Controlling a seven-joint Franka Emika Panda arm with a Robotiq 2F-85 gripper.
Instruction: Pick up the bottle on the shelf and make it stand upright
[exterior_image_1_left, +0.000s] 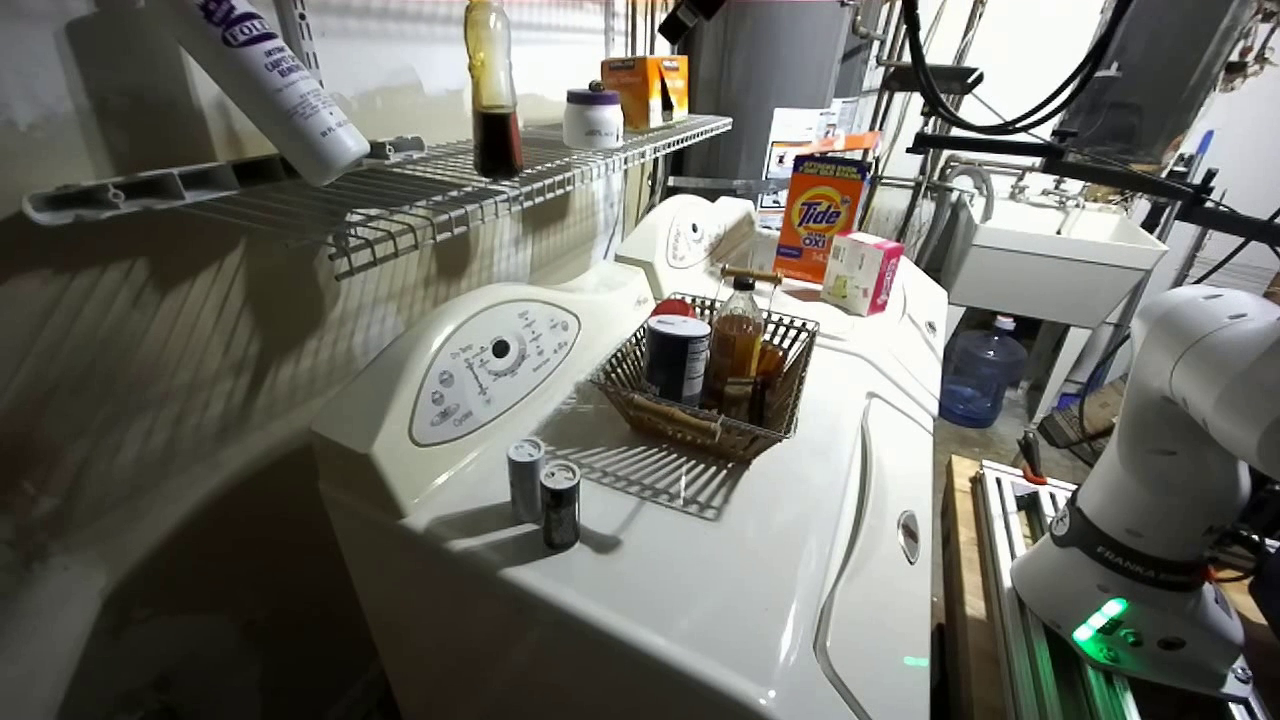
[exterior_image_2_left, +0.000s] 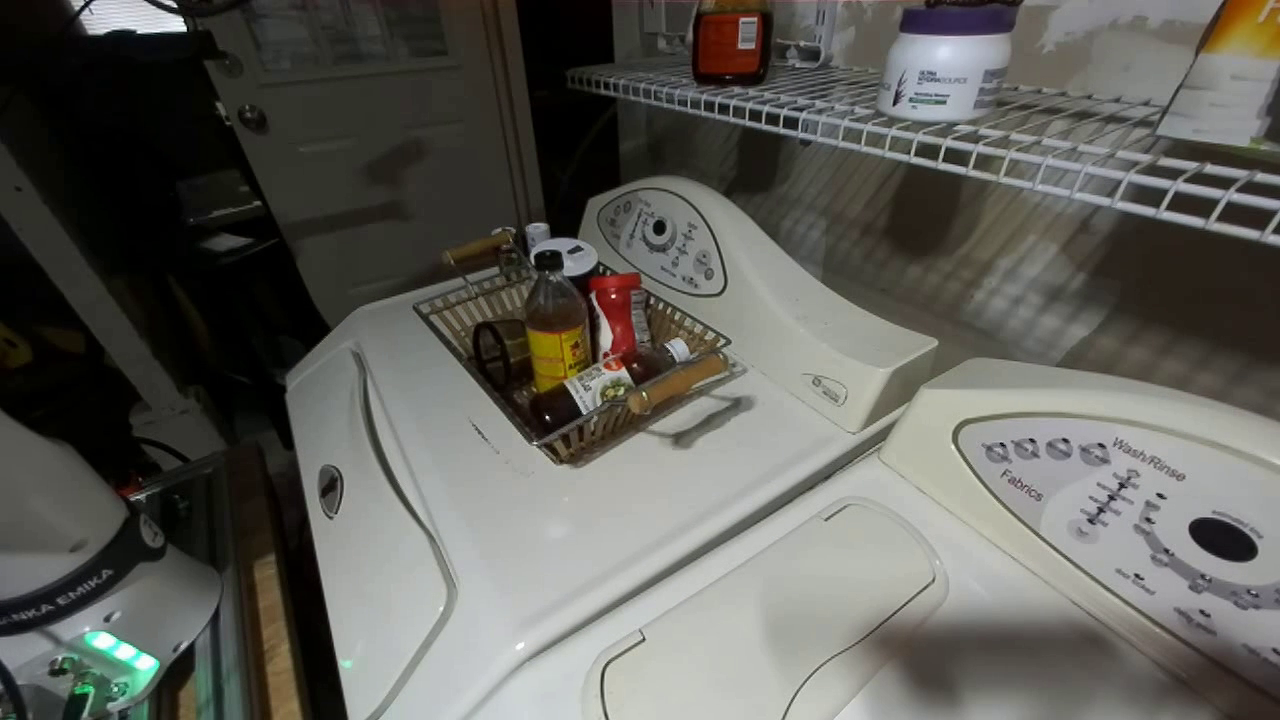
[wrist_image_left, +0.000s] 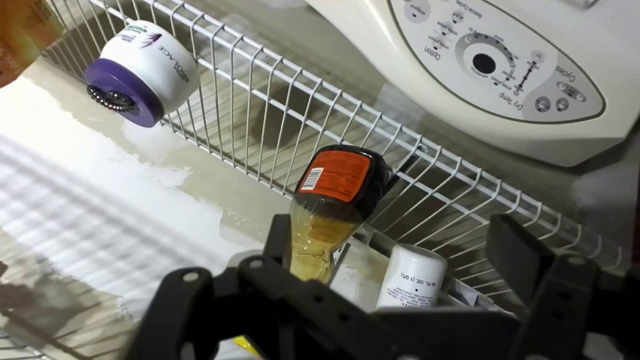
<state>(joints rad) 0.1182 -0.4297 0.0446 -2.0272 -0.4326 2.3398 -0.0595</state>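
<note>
The bottle (exterior_image_1_left: 494, 115) stands up straight on the wire shelf (exterior_image_2_left: 1050, 178), dark at the bottom & yellowy up top, w/ an orange label. The gripper (wrist_image_left: 391, 222) is spread wide, jaws far apart, w/ nothing pinched btwn them. In the wrist view part of it hides a bit of the bottle's neck; can't tell if they touch. On the shelf near the bottle is a white jar (exterior_image_1_left: 593, 120) w/ a purple lid, & past that an orange box (exterior_image_1_left: 632, 92). A big white bottle (exterior_image_1_left: 290, 100) is on the bottle's other side. Under the shelf is a white dryer (exterior_image_1_left: 690, 570) w/ 2 little shakers (exterior_image_1_left: 560, 505) side by side & a basket (exterior_image_1_left: 740, 440) w/ food bottles (exterior_image_2_left: 556, 345) in it. Next to it is a washer (exterior_image_2_left: 780, 620); a Tide box (exterior_image_1_left: 822, 215) & a pink-and-white box (exterior_image_1_left: 860, 275) sit there. The robot arm (exterior_image_1_left: 1170, 450) has green lights.
</note>
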